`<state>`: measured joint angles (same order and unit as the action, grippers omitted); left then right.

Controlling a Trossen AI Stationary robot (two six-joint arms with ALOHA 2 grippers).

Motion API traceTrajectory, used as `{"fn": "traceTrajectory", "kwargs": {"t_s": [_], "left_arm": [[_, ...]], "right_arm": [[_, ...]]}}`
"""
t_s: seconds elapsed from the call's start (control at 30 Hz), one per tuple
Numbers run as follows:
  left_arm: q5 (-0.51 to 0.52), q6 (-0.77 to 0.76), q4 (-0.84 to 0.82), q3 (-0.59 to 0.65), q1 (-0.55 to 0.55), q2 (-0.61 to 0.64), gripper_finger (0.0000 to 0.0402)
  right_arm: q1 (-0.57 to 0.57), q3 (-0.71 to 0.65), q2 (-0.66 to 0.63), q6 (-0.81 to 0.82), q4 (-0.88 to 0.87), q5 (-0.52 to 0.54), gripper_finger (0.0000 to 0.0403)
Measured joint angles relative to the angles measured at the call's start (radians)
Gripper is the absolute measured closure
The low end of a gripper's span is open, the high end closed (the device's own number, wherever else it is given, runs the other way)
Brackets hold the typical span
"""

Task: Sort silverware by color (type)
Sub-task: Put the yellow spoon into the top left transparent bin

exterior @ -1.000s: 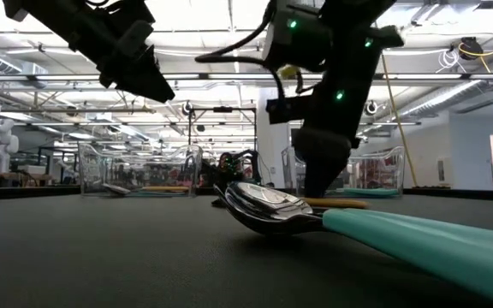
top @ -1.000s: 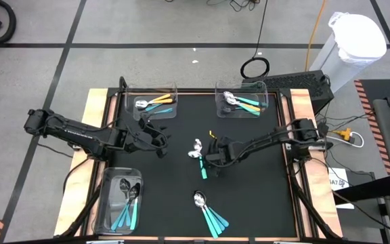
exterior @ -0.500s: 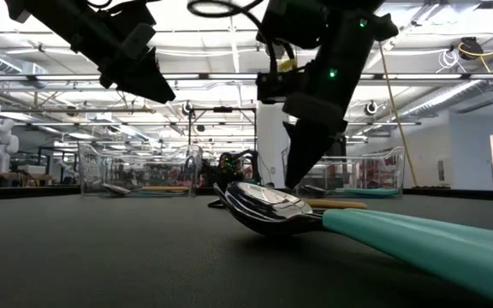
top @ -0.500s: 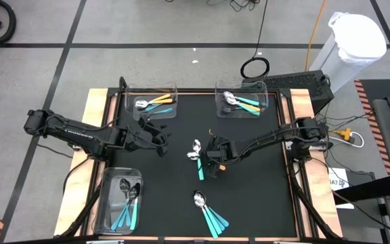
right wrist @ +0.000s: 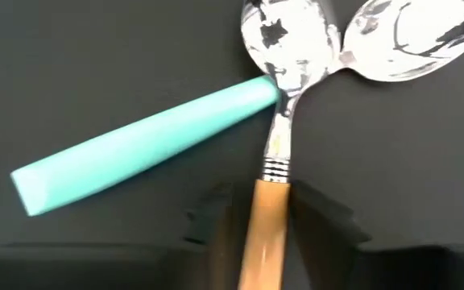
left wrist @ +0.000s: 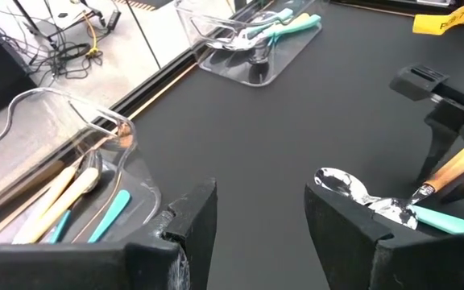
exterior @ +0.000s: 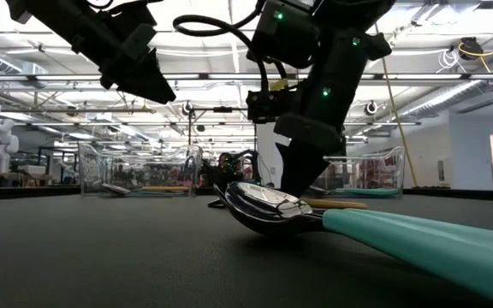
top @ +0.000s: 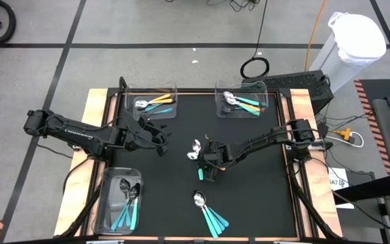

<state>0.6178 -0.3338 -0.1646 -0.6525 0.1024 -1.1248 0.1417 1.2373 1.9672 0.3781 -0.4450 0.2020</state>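
Found the right gripper [right wrist: 268, 216] low over the table's centre, spread to either side of the handle of the orange-handled spoon [right wrist: 269, 242]. Noted its fingers [right wrist: 216, 219] just beside that handle; saw no firm pinch. Found that spoon flat on the mat, its bowl touching the bowl of a second, teal-handled spoon [right wrist: 409, 36] and lying across the neck of that same spoon [right wrist: 143, 145].

Located the left gripper [left wrist: 260, 217] left of centre, raised, spread wide and pinching nothing. Judged it to be waiting.

Counted 3 clear bins already loaded:
- far-left bin [top: 176, 95]: orange and light blue handles together;
- far-right bin [top: 217, 91]: mostly teal handles, with 1 orange-looking handle;
- near-left bin [top: 103, 203]: several teal or blue handles; could not separate the shades.

Counted 2 loose groups outside the bins: the centre cluster under the right gripper, and about 3 teal-handled spoons [top: 212, 215] near the table's near edge.

Judged the sort well over half done. Left to do: the pickup in hand, the rest of the centre cluster, then the near group.
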Motion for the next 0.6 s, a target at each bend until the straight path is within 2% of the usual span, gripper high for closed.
{"fn": "traceTrajectory", "kwargs": {"t_s": [0.13,0.17,0.4,0.6], "left_arm": [[0.0,0.0,0.0,0.0,0.0,0.0,0.0217],[0.0,0.0,0.001,0.0,-0.001,0.0,0.0217],[0.0,0.0,0.001,0.0,-0.002,0.0,0.0217],[-0.001,0.0,0.002,0.0,-0.002,0.0,0.0217]], "right_arm": [[-0.001,0.0,0.0,-0.001,0.0,-0.031,0.0367],[-0.002,0.0,-0.003,-0.001,-0.001,-0.038,0.0379],[-0.003,-0.008,-0.057,-0.002,-0.006,-0.038,0.0374],[-0.003,-0.007,-0.14,-0.023,-0.004,0.036,0.0399]]}}
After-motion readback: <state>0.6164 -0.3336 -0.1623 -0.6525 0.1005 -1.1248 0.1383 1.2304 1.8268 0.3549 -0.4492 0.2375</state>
